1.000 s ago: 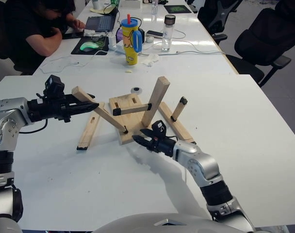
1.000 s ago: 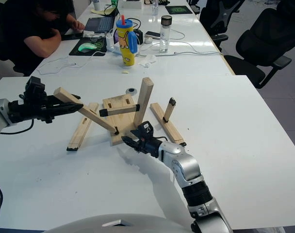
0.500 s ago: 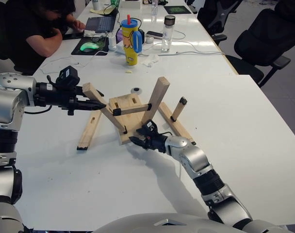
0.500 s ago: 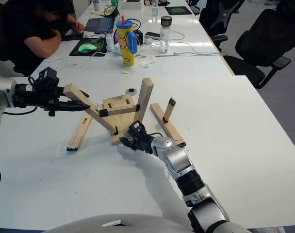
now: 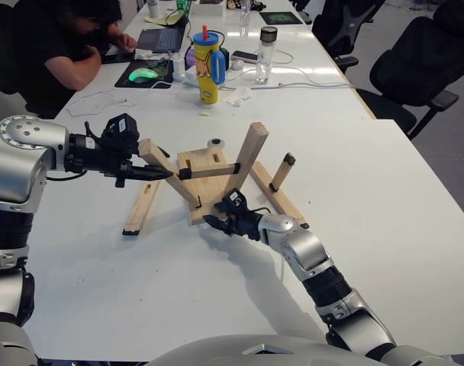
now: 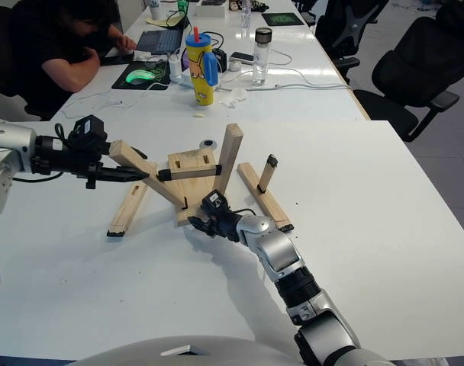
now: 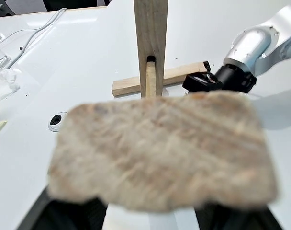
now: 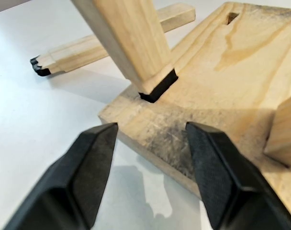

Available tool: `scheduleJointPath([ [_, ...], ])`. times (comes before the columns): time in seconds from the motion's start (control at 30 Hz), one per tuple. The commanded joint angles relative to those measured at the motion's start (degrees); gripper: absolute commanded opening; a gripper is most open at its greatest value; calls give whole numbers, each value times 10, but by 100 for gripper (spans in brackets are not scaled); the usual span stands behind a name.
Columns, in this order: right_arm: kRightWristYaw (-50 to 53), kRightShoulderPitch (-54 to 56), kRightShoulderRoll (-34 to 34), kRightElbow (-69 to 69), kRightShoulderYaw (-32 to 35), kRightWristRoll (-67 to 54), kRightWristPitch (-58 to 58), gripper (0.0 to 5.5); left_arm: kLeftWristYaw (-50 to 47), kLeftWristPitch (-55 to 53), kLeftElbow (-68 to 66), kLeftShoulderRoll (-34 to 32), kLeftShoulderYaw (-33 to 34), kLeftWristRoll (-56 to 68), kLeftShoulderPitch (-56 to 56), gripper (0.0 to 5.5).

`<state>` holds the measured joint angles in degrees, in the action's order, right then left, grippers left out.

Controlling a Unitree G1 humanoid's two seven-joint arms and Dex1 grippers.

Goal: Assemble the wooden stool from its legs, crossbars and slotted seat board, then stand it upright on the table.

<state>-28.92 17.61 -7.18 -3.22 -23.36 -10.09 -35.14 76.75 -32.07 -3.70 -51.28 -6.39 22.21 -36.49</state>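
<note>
Slanting pale leg (image 5: 183,189) clasped in left pincer (image 5: 153,170); right pincer (image 8: 150,134) wide beside slotted seat board (image 8: 222,81).

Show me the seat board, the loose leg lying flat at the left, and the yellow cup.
seat board (image 5: 209,194), left eye view, bare near part of its face.
loose leg (image 5: 143,204), left eye view, middle of its length.
yellow cup (image 5: 206,76), left eye view, its side wall.

White rectangular table (image 5: 385,198) carries pale slotted wooden seat board (image 5: 209,192) at frame centre, loose wooden leg (image 5: 140,207) left, crossbar-fitted wooden leg (image 6: 270,204) right, small round disc (image 5: 214,142) above.
</note>
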Motion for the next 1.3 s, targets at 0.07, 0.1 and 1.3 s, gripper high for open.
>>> scheduleJointPath([
  [0.07, -13, -36, -16, -54, -26, 16, -54, 263, 1, -7, -82, 56, -57, -26, 30, 206],
  [0.1, -15, -35, -18, -56, -29, 19, -53, 263, -1, -5, -90, 57, -56, -27, 32, 206],
  [1.3, 158, 67, 68, 24, -19, 117, 63, 3, -31, -1, -69, 72, -101, -42, 45, 206],
])
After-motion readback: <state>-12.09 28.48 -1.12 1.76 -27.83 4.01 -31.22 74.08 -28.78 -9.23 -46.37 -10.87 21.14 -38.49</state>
